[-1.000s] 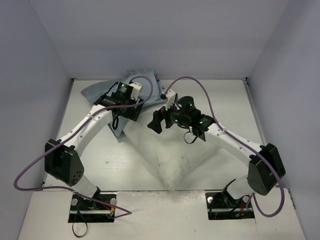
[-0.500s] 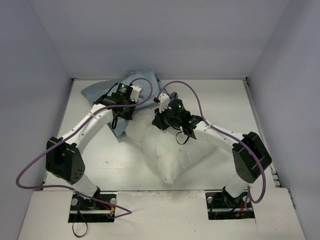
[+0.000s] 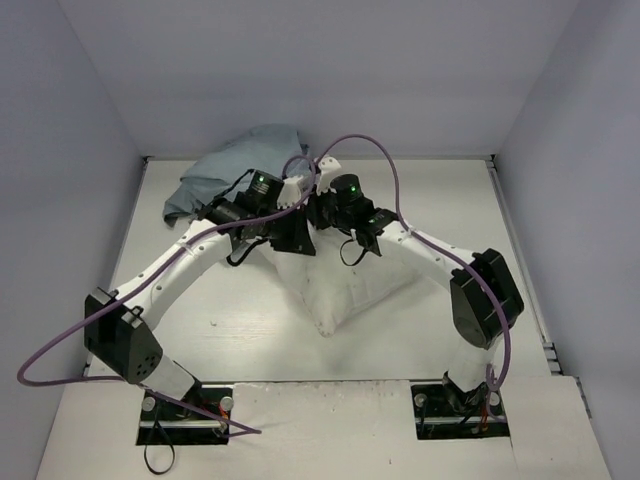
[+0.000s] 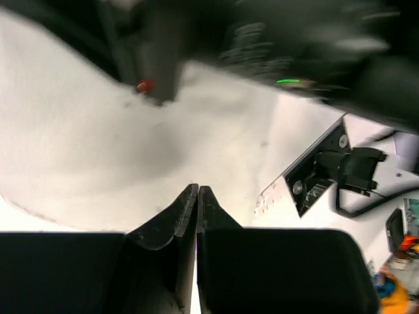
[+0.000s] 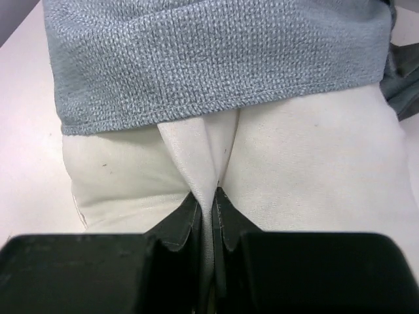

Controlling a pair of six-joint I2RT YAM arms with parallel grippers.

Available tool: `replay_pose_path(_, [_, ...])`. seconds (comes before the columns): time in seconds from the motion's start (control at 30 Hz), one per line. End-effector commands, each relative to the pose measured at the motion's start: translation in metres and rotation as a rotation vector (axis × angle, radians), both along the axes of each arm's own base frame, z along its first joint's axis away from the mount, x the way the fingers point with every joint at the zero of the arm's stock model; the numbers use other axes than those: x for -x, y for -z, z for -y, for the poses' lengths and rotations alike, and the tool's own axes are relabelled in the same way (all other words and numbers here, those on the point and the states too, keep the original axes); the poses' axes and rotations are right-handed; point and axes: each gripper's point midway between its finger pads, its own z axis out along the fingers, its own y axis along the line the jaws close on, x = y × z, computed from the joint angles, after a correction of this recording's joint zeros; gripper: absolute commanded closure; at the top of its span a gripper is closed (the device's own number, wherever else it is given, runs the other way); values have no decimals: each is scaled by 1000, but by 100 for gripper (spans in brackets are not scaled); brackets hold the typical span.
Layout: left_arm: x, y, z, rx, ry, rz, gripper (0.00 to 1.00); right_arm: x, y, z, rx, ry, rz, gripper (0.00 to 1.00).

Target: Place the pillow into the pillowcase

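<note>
Since a second ago my right arm has swung in toward 12 o'clock. The pillow (image 3: 335,285) has slid that way with it, and the pillowcase (image 3: 235,165) has bunched higher against the back wall (image 3: 320,80) at 11 o'clock. From my right wrist, the pillowcase's pale blue-grey hem lies over the pillow's far end, so that end sits under the sack's edge; how deep, I cannot tell. My right gripper (image 5: 208,191) pinches a raised fold of the pillow's white fabric just below that hem. My left gripper (image 4: 196,190) has its fingers pressed together over the pillow; whether cloth is caught between them I cannot tell. Bare table (image 3: 200,300) lies open at 3 and at 8 o'clock. The pillow is plain white and puffy, with one corner pointing to 6 o'clock.
</note>
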Motion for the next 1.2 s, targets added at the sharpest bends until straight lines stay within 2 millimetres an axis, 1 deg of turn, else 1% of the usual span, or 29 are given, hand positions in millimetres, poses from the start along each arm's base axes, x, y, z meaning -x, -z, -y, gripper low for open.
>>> replay_pose_path(0.0, [-1,6,-9,23,-104,-58,100,-9,-29,0,-43,12,100,100])
replay_pose_path(0.03, [1,7,-16,7,-115,-36,100,-4,-17,5,-16,-5,90,100])
replay_pose_path(0.07, [1,7,-21,-7,-130,-19,100,-4,-14,12,-12,-7,88,100])
replay_pose_path(0.1, [-4,7,-30,-40,-174,17,100,0,-12,14,-15,-26,81,100])
replay_pose_path(0.13, [-5,-2,-38,-51,-189,70,94,4,-7,19,-14,-40,72,100])
replay_pose_path(0.17, [-7,-2,-46,-81,-211,98,62,5,-7,23,-17,-59,72,100])
replay_pose_path(0.2, [-17,-3,-63,-153,-260,167,49,7,-11,26,-21,-72,83,100])
replay_pose_path(0.23, [-21,-5,-73,-198,-284,205,40,10,-8,28,-19,-88,79,100])
replay_pose_path(0.3, [-31,0,-95,-305,-324,252,30,9,-10,34,-30,-107,79,100])
replay_pose_path(0.33, [-40,7,-107,-378,-334,275,29,8,-12,34,-36,-115,81,100])
replay_pose_path(0.4, [-54,17,-131,-453,-371,282,27,8,-16,33,-51,-141,83,100])
replay_pose_path(0.43, [-59,27,-137,-488,-367,265,27,6,-19,33,-54,-145,90,100])
replay_pose_path(0.47, [-64,32,-144,-514,-368,262,27,6,-23,32,-59,-153,99,100])
replay_pose_path(0.5, [-69,45,-155,-566,-351,249,27,5,-24,32,-59,-157,104,100])
replay_pose_path(0.57, [-73,56,-163,-628,-324,248,27,4,-26,31,-59,-161,108,100])
replay_pose_path(0.6, [-71,67,-168,-673,-301,237,27,3,-27,31,-60,-162,112,100])
replay_pose_path(0.67, [-73,79,-178,-727,-313,232,26,2,-28,31,-64,-169,111,100])
replay_pose_path(0.73, [-72,101,-189,-769,-324,180,26,3,-29,30,-70,-175,112,100])
replay_pose_path(0.87, [-80,126,-202,-757,-400,148,26,0,-32,28,-85,-182,108,100])
replay_pose_path(0.93, [-84,137,-207,-714,-444,133,26,-1,-34,27,-92,-183,110,100])
replay_pose_path(0.97, [-90,138,-205,-671,-467,137,26,-1,-35,26,-97,-189,111,100])
replay_pose_path(1.0, [-87,142,-205,-672,-465,125,26,-1,-35,26,-97,-190,111,100])
replay_pose_path(1.03, [-94,143,-207,-653,-486,144,26,-1,-34,26,-98,-192,110,100])
replay_pose_path(1.07, [-94,149,-207,-641,-488,139,26,-1,-34,25,-101,-193,109,100])
replay_pose_path(1.1, [-104,147,-202,-599,-489,175,26,-1,-35,24,-106,-197,109,100])
replay_pose_path(1.13, [-106,149,-202,-585,-493,186,26,0,-34,23,-109,-202,107,100])
replay_pose_path(1.17, [-106,155,-202,-582,-486,189,26,1,-34,22,-113,-208,104,100])
